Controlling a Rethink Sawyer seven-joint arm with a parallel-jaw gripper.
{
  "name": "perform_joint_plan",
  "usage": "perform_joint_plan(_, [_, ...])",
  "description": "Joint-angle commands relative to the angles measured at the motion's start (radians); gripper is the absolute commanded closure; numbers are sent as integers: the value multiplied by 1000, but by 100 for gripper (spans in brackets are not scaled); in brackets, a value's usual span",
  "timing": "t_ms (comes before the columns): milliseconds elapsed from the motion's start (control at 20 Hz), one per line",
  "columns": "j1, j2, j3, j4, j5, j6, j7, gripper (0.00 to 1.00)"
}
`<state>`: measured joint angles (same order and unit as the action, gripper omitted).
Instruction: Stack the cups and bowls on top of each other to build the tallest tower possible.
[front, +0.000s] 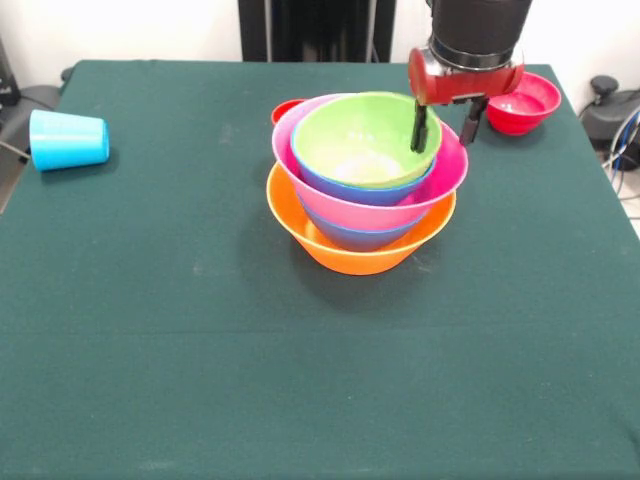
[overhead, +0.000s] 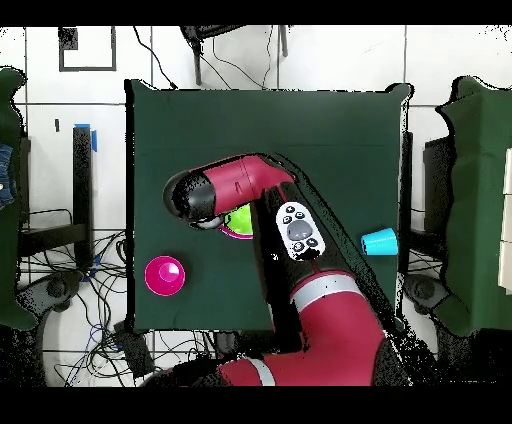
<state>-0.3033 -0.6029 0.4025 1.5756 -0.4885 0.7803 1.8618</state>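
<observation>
Front view shows tower (front: 362, 215), pincer (front: 443, 128) open astride lime green bowl's rim, overhead arm (overhead: 250, 190) hides stack.

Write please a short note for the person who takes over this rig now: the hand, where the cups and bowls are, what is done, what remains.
Hand: open, holding nothing, one finger inside the lime green bowl, the other outside its rim.
Tower: orange bowl as base, then blue, pink, blue and the lime green bowl on top, near the table's middle.
Loose: small red bowl upright at the table's far corner; light blue cup on its side near the opposite edge; something red shows behind the tower, what it is cannot be told.
Done: five bowls nested. Left: the small red bowl and the cup are not yet stacked.
</observation>
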Motion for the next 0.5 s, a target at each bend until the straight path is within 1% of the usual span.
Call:
perform_joint_plan(50, [-9, 40, 51, -31, 10, -86, -6, 100])
perform_joint_plan(350, [-31, 16, 57, 28, 10, -133, -10, 100])
perform_joint_plan(400, [-30, 14, 61, 25, 1, -133, -27, 100])
perform_joint_plan(450, [-28, 7, 72, 16, -25, -132, -77, 100])
perform_joint_plan(500, [-26, 6, 70, 15, -29, -139, -75, 100])
